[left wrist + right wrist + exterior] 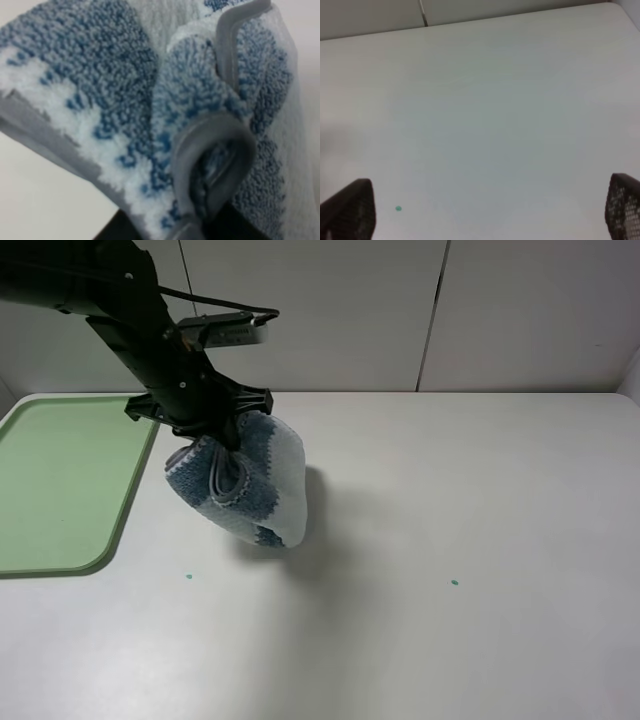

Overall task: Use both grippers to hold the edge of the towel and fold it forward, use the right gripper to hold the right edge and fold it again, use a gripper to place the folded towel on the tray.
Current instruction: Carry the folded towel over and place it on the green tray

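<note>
Nearest the lens, filling the left wrist view, is the squarish terry towel (150, 115) with blue-grey and pale white stripes, and its thin grey bound hem (215, 150) curls into a loop right up against the camera. So the black left gripper (228, 435) is clamped down on the bunched cloth, and from the high camera the towel hangs off it as a folded bundle, looking clear of the white table (450, 540) (there's a shadow under it, at about 4 o'clock from the bundle).

The big flat pale-green plastic tray (60, 480) with rounded corners sits at roughly 9 o'clock from the towel, just beside it, nothing on it in the part that shows.

The right gripper (485, 210) only shows up in its own wrist view: two dark fingertips (350, 210) spread wide apart, nothing between them, just bare table and a small green dot (398, 208).

My read: both folds look done, since the towel's in a compact layered wad. What's left is carrying it over the tray and letting go.
</note>
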